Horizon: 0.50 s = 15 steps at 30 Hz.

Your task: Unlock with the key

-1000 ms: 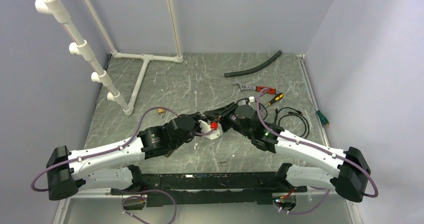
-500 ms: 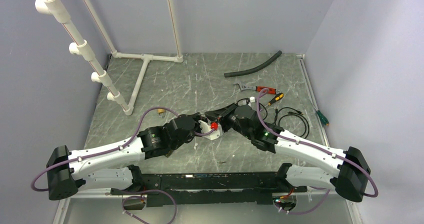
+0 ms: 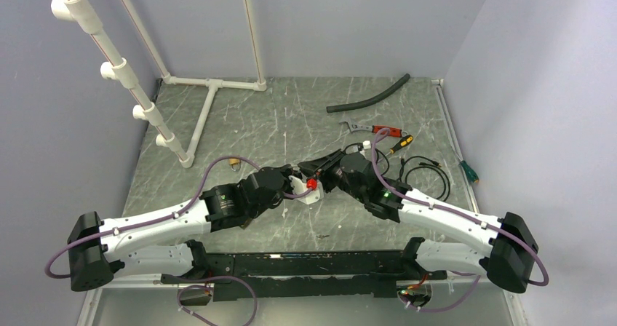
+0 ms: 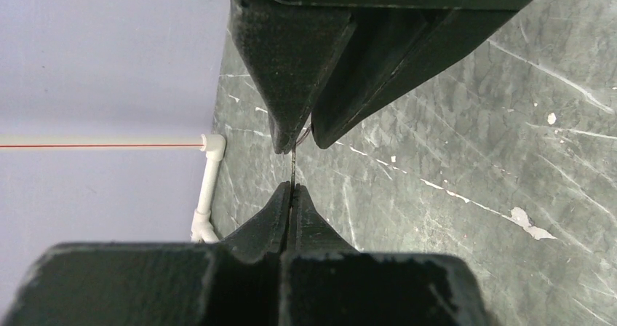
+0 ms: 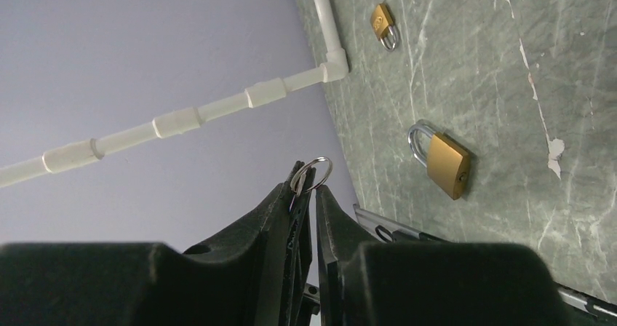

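Blade of the key (image 5: 311, 175) out of sight inside the left pincer, only ring showing.

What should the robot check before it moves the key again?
1. Left fingers shut on key: ok.
2. Right fingers gripping the ring: cannot tell.
3. Big padlock in sight, lying flat on table: ok.
4. Its keyhole facing the key: cannot tell.
5. Key in a lock: not ok, it is up in the air.
6. Which lock fits, big one or small padlock: cannot tell.
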Available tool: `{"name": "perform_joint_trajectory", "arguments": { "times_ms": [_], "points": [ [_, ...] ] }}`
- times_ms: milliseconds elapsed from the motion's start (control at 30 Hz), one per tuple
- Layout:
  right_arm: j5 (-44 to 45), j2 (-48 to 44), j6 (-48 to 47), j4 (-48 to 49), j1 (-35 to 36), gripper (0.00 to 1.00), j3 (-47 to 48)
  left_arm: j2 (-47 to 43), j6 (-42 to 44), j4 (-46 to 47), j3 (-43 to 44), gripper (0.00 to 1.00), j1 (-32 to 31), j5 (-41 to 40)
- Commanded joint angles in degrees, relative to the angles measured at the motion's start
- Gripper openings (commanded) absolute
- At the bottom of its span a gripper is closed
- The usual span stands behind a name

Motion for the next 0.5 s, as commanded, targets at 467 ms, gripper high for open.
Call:
{"name": "perform_joint_trajectory", "arguments": {
  "times_ms": [467],
  "points": [
    [0.8, 1.3, -2.0, 2.8, -1.0, 0.00, 1.4, -2.6, 1.1, 3.6, 0.4, 0.00, -0.8, 0.8]
  ]
}}
